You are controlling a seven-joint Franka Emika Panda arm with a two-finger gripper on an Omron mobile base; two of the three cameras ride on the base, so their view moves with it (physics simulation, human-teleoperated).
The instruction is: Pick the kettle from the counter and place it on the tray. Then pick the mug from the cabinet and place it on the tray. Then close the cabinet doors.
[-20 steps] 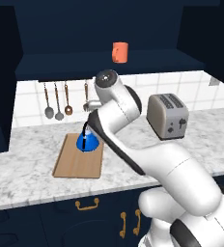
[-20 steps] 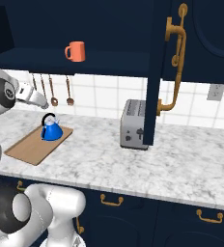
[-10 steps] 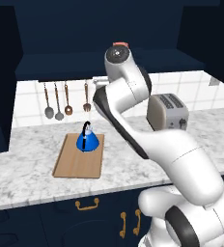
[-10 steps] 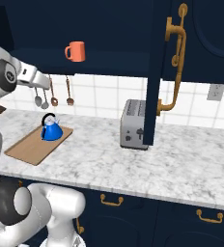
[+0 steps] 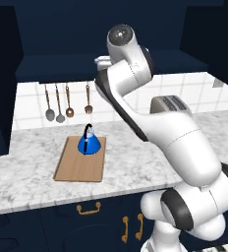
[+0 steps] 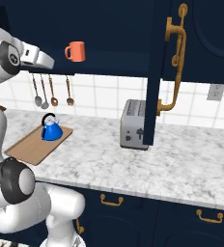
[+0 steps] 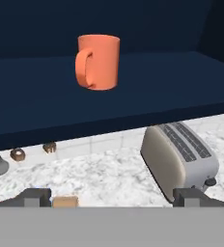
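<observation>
**Approach to the Mug: Kettle Placed, Fingers Released**

1. Fingers. In the hand view the fingers (image 7: 112,197) stand spread wide with nothing between them, one tip (image 7: 34,197) at each lower corner. This spread suits a grasp across the mug body, which is wider than its handle. The hand (image 6: 35,55) is raised to shelf level in the right base view and points along the shelf toward the mug, well short of it.

2. Table, front. The tray (image 5: 80,164) lies near the front edge of the table (image 5: 22,172), toward its left end, long side running front to back. The kettle (image 5: 89,143) stands upright on the tray's far end, touching nothing else. The first placement therefore reads as complete, and the near half of the tray is bare, which leaves room for the mug.

3. Table, middle. The toaster (image 6: 133,123) stands toward the back edge, well apart from the tray and under the shelf's right part.

4. Wall. Utensils (image 5: 60,102) hang on the tiles behind the tray.

5. Cabinet. The mug (image 7: 98,61) stands upright on the cabinet (image 7: 147,77) shelf, set back from the front lip, handle turned to the left in the hand view. The approach should cross the lip level. One cabinet door (image 6: 158,72) stands swung out over the table, with its brass handle (image 6: 175,58) facing the room; closing remains pending.
</observation>
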